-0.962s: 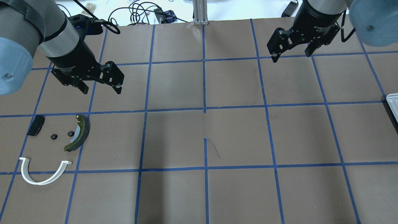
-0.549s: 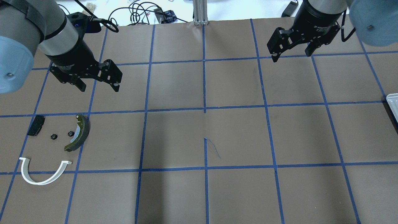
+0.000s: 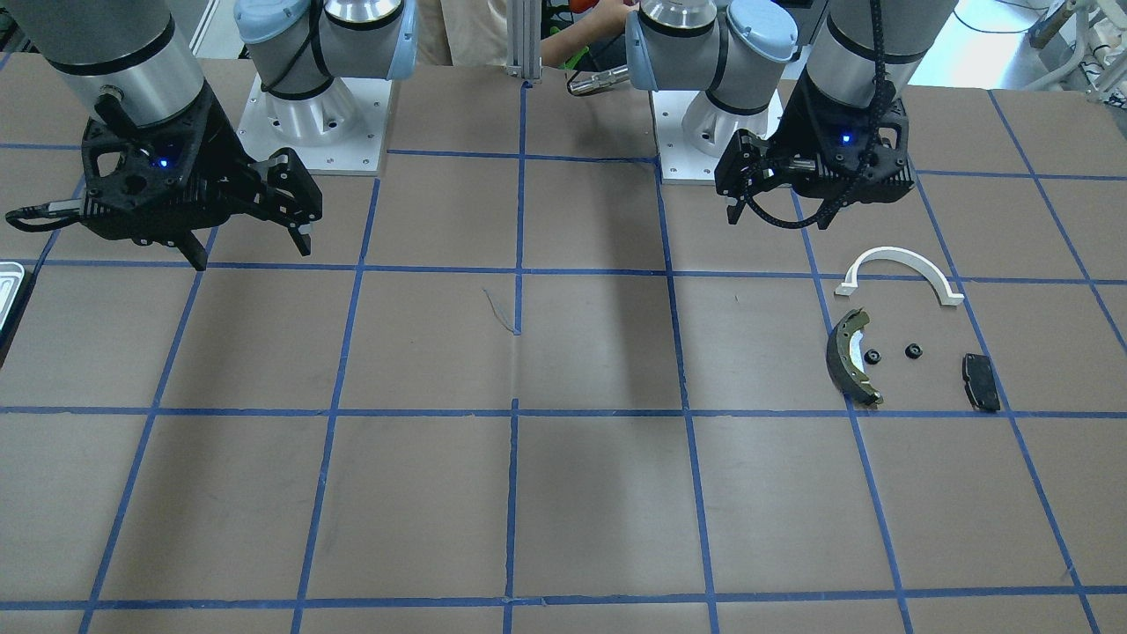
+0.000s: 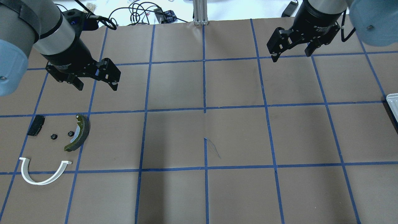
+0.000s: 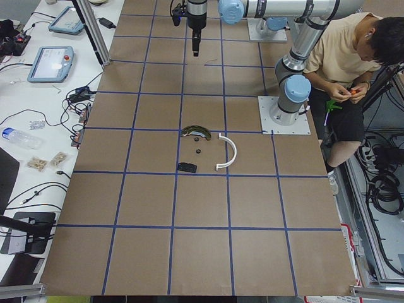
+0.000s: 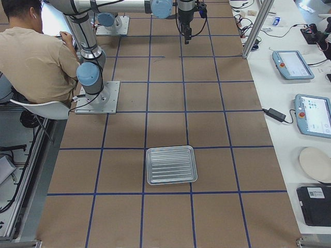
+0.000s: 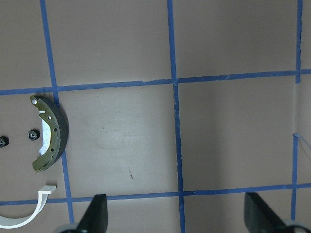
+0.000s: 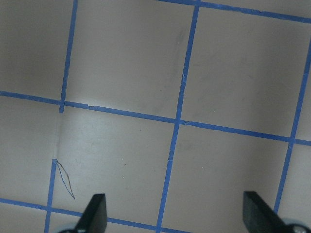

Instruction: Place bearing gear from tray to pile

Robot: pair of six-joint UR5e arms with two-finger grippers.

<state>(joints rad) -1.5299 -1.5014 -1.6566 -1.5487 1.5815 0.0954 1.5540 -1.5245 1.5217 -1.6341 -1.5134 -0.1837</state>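
Note:
The pile lies at the table's left: a white arch, a brake shoe, a flat black pad and two small black bearing gears. My left gripper is open and empty, above the table and beyond the pile. In the left wrist view the brake shoe and a gear show at the left. My right gripper is open and empty at the far right. The silver tray looks empty; only its edge shows in the overhead view.
Brown paper with blue tape lines covers the table. Cables and a metal post stand past the far edge. An operator sits behind the robot bases. Tablets lie on a side bench.
My left gripper has moved a little to the left and farther from the pile, still open. The right gripper and the pile have not moved.

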